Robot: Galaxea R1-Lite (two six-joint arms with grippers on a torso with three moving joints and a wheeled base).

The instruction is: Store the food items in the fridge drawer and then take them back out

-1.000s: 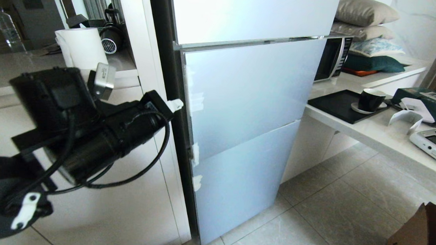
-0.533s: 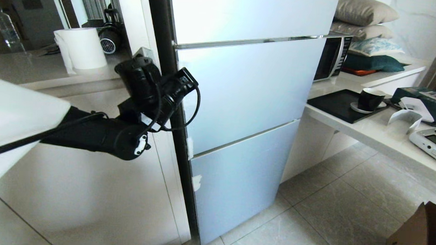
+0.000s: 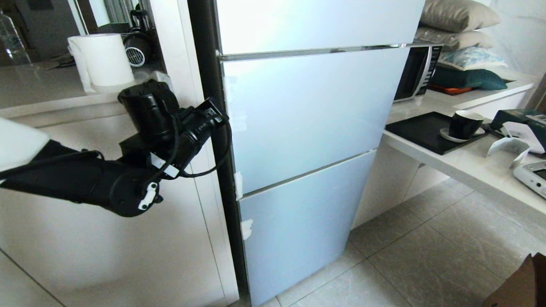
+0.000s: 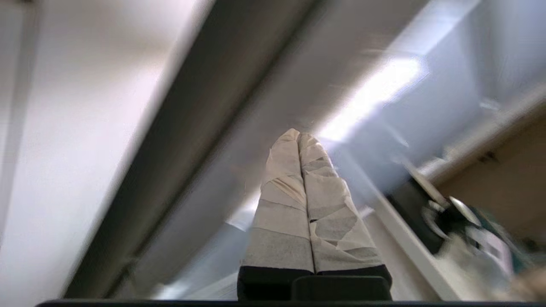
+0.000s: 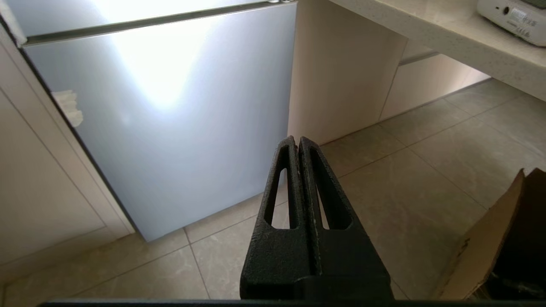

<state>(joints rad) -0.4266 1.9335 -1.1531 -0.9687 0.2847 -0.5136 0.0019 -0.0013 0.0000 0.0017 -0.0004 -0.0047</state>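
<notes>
The fridge stands closed, showing only its pale blue door panels: an upper one, a middle one (image 3: 310, 114) and a lower one (image 3: 297, 227). The fridge drawer and the food items are hidden behind them. My left gripper (image 3: 219, 119) reaches out to the dark left edge of the middle door. In the left wrist view its tape-wrapped fingers (image 4: 281, 179) are pressed together, so the left gripper (image 4: 297, 135) is shut on nothing. My right gripper (image 5: 297, 140) is outside the head view. It hangs shut and empty over the floor tiles in front of the lower door (image 5: 170, 128).
A white cabinet (image 3: 115, 248) flanks the fridge on the left, with a paper roll (image 3: 101, 59) on its counter. To the right, a counter (image 3: 472, 174) carries a microwave (image 3: 416, 72), a black tray (image 3: 419, 131) and a cup (image 3: 464, 124). A cardboard box (image 3: 522, 294) sits on the floor.
My left arm has swung away from the camera and stretched out to the fridge's left edge. The fridge's middle door was slightly ajar and is now shut.
</notes>
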